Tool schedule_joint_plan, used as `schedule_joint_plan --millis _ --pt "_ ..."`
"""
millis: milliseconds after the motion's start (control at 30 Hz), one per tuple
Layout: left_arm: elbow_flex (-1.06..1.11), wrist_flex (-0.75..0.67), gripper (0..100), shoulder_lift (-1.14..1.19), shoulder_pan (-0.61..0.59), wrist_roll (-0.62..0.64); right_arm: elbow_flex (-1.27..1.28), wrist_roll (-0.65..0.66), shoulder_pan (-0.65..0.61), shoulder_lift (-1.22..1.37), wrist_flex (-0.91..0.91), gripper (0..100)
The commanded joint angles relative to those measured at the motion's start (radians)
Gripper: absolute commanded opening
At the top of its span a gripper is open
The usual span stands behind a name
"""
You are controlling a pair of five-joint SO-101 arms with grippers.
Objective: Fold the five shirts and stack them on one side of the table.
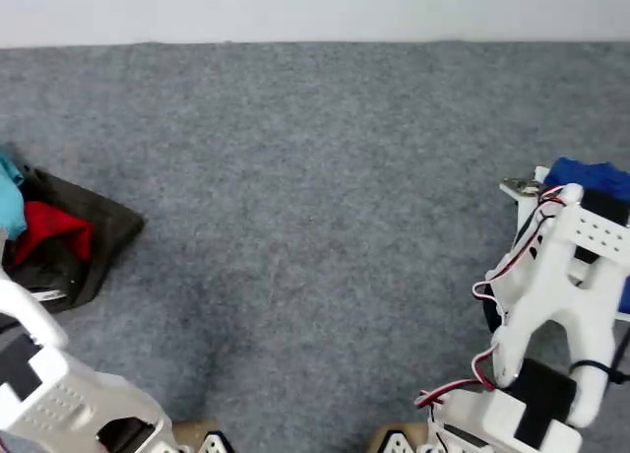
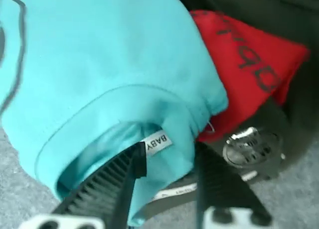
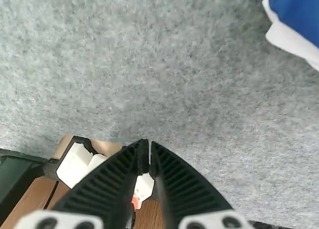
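Note:
A heap of shirts lies at the table's left edge: a teal shirt (image 1: 10, 202) (image 2: 99, 64), a red shirt (image 1: 54, 228) (image 2: 244, 64) and a dark shirt (image 1: 103, 226) (image 2: 279, 10) beneath them. My left gripper (image 2: 169, 154) is open, with the teal shirt's labelled hem between its fingers (image 2: 119, 189). At the right edge a folded blue shirt (image 1: 591, 177) (image 3: 296, 12) rests on a white one (image 3: 286, 40), partly hidden by my right arm (image 1: 551, 295). My right gripper (image 3: 148, 150) is shut on nothing, low over the table's front edge.
Grey felt (image 1: 315, 207) covers the table, with wide bare room between the two piles. A round printed logo (image 2: 251, 144) sits on the dark cloth. The arms' bases (image 1: 59, 404) stand at the front edge, where wood and a white block (image 3: 77, 162) show.

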Motion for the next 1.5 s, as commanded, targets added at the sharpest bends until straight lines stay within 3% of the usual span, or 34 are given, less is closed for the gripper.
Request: schedule_joint_plan --millis 0,267,500,733,933,1233,1333,1467 --pt "-0.053 -0.029 2 -0.015 0.012 0.015 -0.009 -0.008 -0.004 -0.050 0.039 1.1" --pt "-0.050 -0.011 1 -0.109 0.040 0.023 -0.009 -0.008 -0.004 -0.050 0.039 1.1" --pt "-0.051 0.003 1 -0.377 0.157 0.252 -0.009 -0.008 -0.002 -0.050 0.039 1.1" --pt "-0.051 0.002 1 -0.614 0.384 0.456 -0.009 -0.008 -0.002 -0.050 0.041 1.1" --pt "-0.051 0.002 1 -0.743 0.663 0.557 -0.009 -0.008 -0.002 -0.050 0.041 1.1" --pt "-0.045 0.015 1 -0.775 1.128 0.575 -0.009 -0.008 -0.002 -0.050 0.041 1.1" --pt "-0.045 0.087 1 -0.773 1.198 0.571 -0.009 -0.008 -0.002 -0.050 0.041 1.1" --pt "0.012 0.222 1 -0.775 1.198 0.529 -0.009 -0.008 0.019 -0.050 0.041 1.1"
